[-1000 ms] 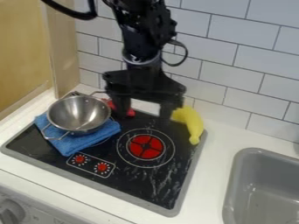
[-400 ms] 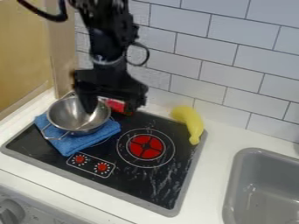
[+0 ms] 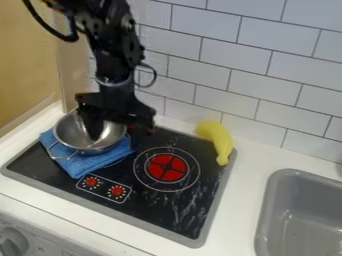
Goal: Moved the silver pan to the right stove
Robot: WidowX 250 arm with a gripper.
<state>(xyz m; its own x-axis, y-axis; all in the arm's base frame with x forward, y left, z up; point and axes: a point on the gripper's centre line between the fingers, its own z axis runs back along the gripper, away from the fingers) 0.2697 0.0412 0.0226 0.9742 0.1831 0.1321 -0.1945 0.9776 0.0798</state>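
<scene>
My gripper point(image 3: 115, 139) hangs open over the right side of the silver pan point(image 3: 71, 131), one finger inside the bowl and the other beyond its right rim. Under the pan lies a folded blue cloth point(image 3: 89, 163), on the left part of the black stove. A wire handle sticks out at the pan's front left. The right burner point(image 3: 167, 167), with a red centre and white rings, has nothing on it. My gripper hides the pan's back right rim.
A yellow banana-shaped toy point(image 3: 216, 140) lies at the stove's back right edge. The grey sink point(image 3: 267, 210) is at the lower right. A tiled wall point(image 3: 267, 75) stands behind, and a wooden panel point(image 3: 27, 55) on the left.
The gripper has moved left from behind the stove's middle to the pan and come down, one finger now inside the bowl. The pan and cloth have stayed in place.
</scene>
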